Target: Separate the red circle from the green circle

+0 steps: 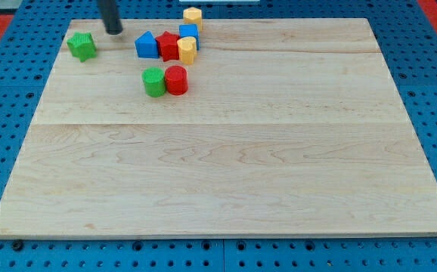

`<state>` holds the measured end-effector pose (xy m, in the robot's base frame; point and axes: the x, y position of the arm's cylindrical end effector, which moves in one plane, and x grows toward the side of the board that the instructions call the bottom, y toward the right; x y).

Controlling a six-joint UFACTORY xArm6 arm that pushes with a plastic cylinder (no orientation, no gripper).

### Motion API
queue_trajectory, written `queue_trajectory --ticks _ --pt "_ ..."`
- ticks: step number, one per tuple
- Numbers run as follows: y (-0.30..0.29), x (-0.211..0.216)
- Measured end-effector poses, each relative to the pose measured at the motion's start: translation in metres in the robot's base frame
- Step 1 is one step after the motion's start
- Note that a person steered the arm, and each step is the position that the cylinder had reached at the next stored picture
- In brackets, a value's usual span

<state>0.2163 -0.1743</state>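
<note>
Red and green circles touching near the surface's top-left region

The pale wooden surface [226, 174], grain running left-right, lies on a blue perforated base [7, 45]. The smooth green circle [153, 81] and red circle [176, 79] sit side by side, touching. Beyond them cluster a blue block [147, 45], red block [168, 46], yellow block [187, 51], blue cube [190, 32] and another yellow block [193, 17]. A green star [82, 46] lies near the top-left corner. My tip [113, 32], a plain rod tool grasping nothing, stands between star and cluster.
</note>
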Motion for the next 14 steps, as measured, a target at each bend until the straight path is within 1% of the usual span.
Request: queue_trajectory --ticks 2,3,4,5,6,7,8,10,11,12,13,14 --pt "0.015 0.076" --pt "-0.038 0.059" --pt "0.001 -0.005" --pt "0.039 -0.010" --pt "0.055 0.061" --pt "0.056 0.104" --pt "0.058 0.117" --pt "0.110 0.118" --pt "0.117 0.193" --pt "0.116 0.216" --pt "0.161 0.169" --pt "0.148 0.165"
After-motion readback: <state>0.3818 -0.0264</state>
